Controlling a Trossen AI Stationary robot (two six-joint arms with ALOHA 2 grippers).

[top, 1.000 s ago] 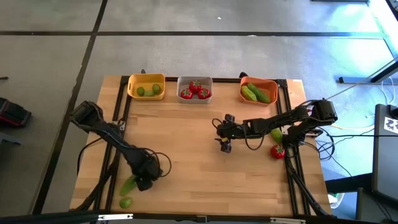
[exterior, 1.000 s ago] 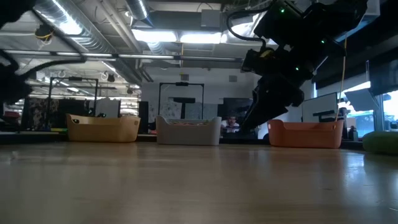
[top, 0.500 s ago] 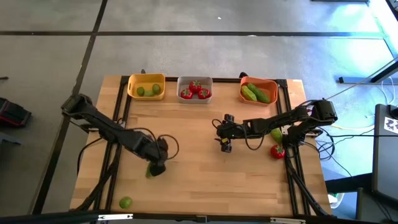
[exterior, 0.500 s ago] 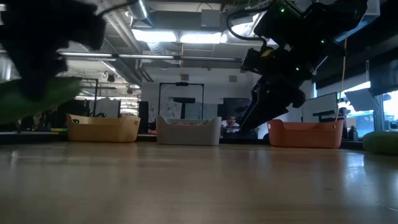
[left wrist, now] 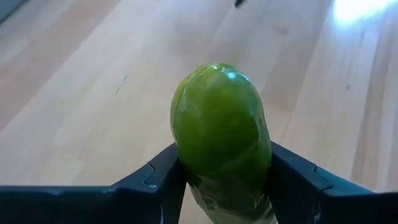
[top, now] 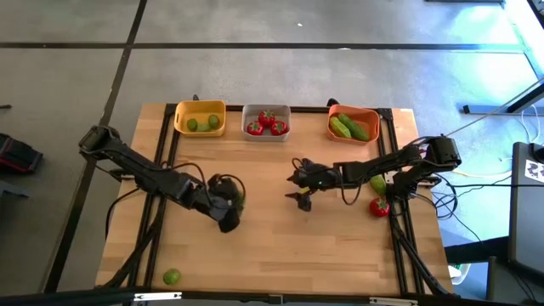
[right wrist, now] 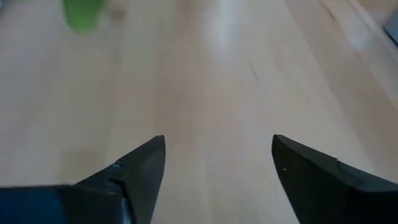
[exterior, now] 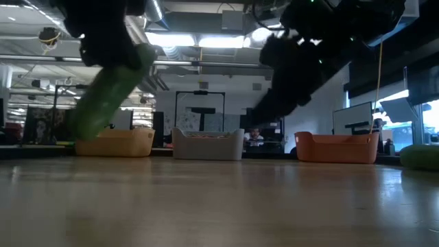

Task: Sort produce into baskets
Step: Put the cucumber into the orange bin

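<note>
The table [top: 280, 255] spreads bare wood around me, widest toward six o'clock. At twelve o'clock along its far edge sit the yellow basket [top: 201, 118], grey basket [top: 266, 122] and orange basket [top: 354, 125]. My left gripper [left wrist: 225, 177], left of centre, is clamped on a cucumber [left wrist: 221, 140], lifted off the wood, long axis tilted, tip pointing past my fingers. My right gripper [right wrist: 217, 163] hovers centre, fingers apart.

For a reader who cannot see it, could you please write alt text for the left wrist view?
A green cucumber fills the middle of the view end-on, clamped between the two dark fingers of the left tool. Behind it is bare light wooden table.
</note>
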